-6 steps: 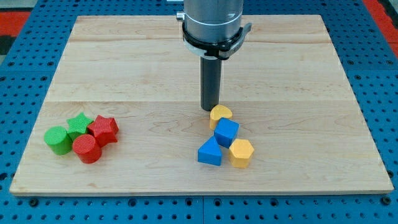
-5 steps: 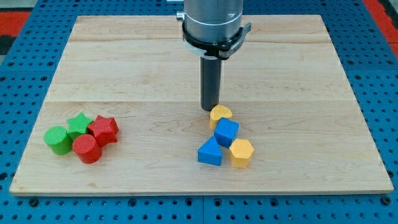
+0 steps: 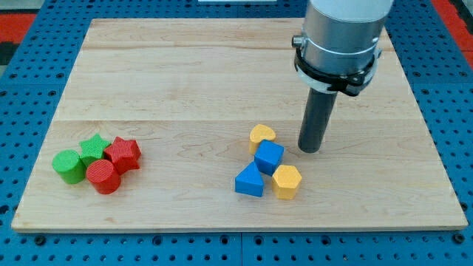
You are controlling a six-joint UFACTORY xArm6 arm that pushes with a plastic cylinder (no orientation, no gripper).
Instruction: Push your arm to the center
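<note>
Your tip [image 3: 310, 151] holds nothing and stands just right of the blue cube [image 3: 269, 157] — slide it far-left to the tabletop [image 3: 162, 96] centre, passing beyond the yellow block [image 3: 261, 135].

My tip [image 3: 310, 150] now stands off to the view's right of the yellow rounded block [image 3: 261, 135], near it but apart, where a moment ago it sat just above that block at the view's top side, close against it.
</note>
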